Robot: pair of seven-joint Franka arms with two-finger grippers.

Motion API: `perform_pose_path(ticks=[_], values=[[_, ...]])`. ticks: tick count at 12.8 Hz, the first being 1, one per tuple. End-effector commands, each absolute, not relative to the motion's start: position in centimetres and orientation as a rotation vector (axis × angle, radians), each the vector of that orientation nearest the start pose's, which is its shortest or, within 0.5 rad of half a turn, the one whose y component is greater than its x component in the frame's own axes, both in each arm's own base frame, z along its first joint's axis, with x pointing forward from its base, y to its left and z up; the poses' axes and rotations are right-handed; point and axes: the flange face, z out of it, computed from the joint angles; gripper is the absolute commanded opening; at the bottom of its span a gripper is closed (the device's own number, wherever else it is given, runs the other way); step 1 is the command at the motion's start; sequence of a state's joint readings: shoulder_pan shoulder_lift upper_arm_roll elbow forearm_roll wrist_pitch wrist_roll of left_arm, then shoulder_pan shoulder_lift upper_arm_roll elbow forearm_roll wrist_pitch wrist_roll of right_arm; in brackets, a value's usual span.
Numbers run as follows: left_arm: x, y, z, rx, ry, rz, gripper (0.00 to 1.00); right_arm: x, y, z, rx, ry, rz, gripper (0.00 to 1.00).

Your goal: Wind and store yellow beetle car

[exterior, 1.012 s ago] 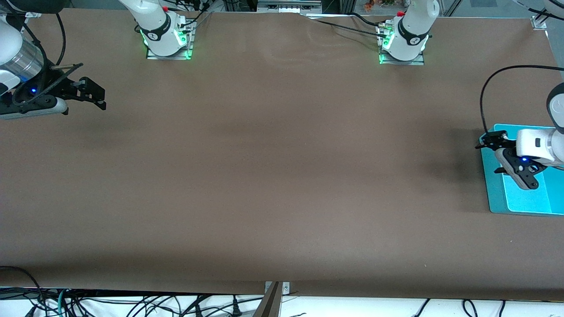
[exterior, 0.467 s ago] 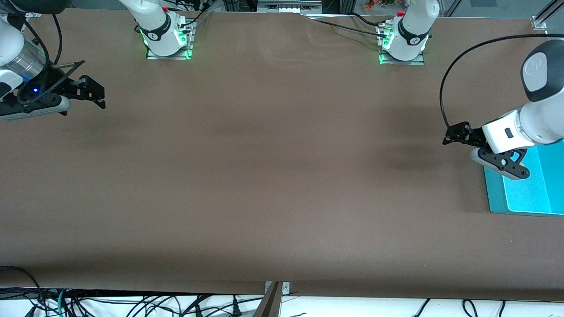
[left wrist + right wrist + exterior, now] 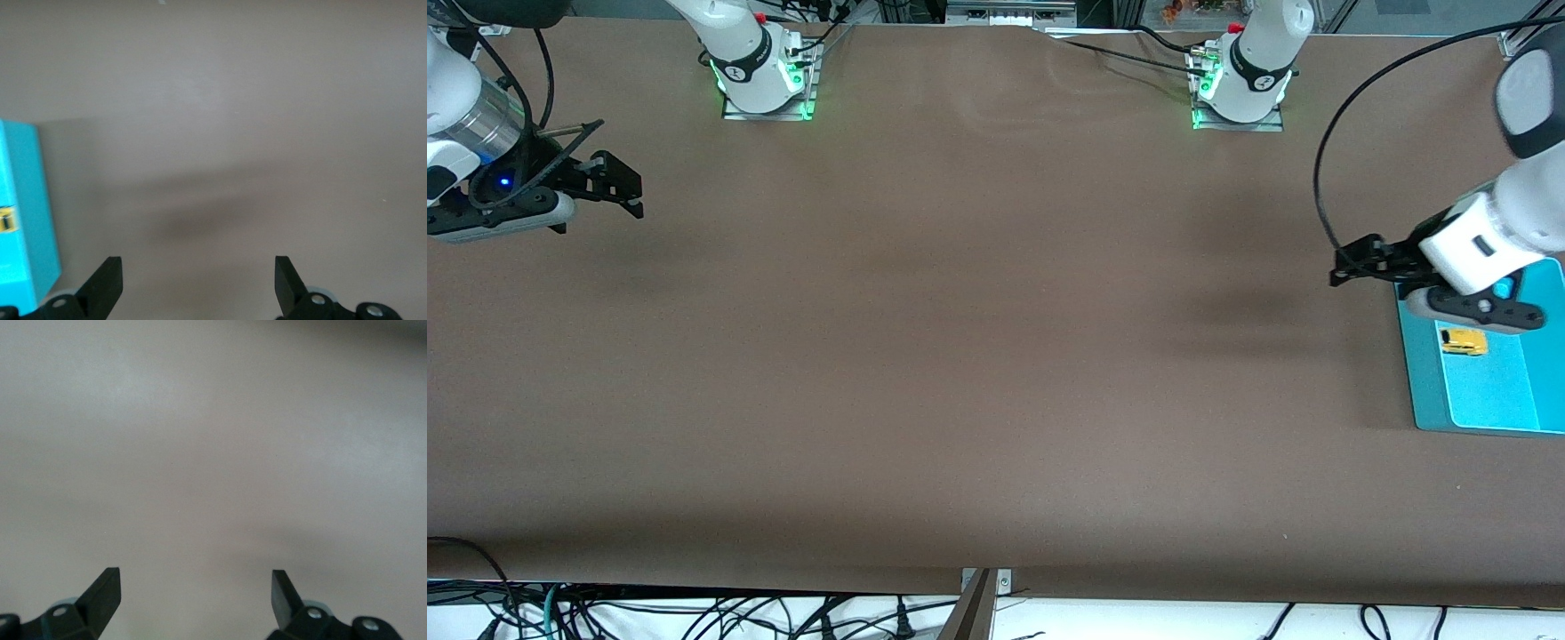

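Note:
The yellow beetle car (image 3: 1464, 341) lies inside a turquoise tray (image 3: 1423, 373) at the left arm's end of the table. A sliver of the car (image 3: 7, 220) shows at the border of the left wrist view, on the tray (image 3: 30, 200). My left gripper (image 3: 1344, 265) hangs over bare table just beside the tray's edge, pointing almost straight down at the table. Its jaws stand wide open and empty (image 3: 198, 263). At the right arm's end, my right gripper (image 3: 630, 188) waits over bare table, open (image 3: 195, 577) with nothing between its fingers.
Both arm bases (image 3: 765, 76) (image 3: 1240, 84) stand along the edge of the brown table farthest from the front camera. A black cable (image 3: 1325, 169) loops above the left gripper. Cables lie off the table's near edge (image 3: 694, 618).
The left arm has swung up and off the tray toward the table's middle, uncovering the yellow car that it hid. The right gripper has barely shifted.

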State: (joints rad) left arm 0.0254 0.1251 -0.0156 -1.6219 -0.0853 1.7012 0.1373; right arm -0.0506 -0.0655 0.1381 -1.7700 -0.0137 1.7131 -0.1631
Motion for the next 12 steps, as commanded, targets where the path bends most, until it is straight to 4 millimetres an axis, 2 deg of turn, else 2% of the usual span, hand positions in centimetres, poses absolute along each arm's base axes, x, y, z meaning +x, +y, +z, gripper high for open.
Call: perform_pose_path(ticks=[1,3,4,6,8,9,12], values=[[57.9,0.2,56.5,-3.197,0.152,0.116,1.0,53.7,4.8,57.5,-3.148,-0.428,0.008,1.0],[57.0,-0.1,57.3,-3.194,-0.013,0.156,1.0,53.7,4.8,57.6,-3.148,-0.428,0.006,1.0],[56.9,-0.1,57.3,-3.188,-0.035,0.159,1.0,53.7,4.9,57.6,-3.149,-0.428,0.001,1.0],[56.6,-0.6,57.3,-3.184,-0.025,0.196,1.0,53.7,4.8,57.6,-3.148,-0.428,0.006,1.0],[56.9,-1.1,59.1,-3.187,-0.011,0.136,1.0,53.6,4.9,57.6,-3.147,-0.43,0.008,1.0],[56.9,-1.4,59.4,-3.189,0.011,0.131,1.0,53.6,4.9,57.5,-3.147,-0.43,0.011,1.0],[57.0,-1.1,58.8,-3.197,0.007,0.16,1.0,53.5,4.9,57.6,-3.147,-0.43,0.008,1.0]])
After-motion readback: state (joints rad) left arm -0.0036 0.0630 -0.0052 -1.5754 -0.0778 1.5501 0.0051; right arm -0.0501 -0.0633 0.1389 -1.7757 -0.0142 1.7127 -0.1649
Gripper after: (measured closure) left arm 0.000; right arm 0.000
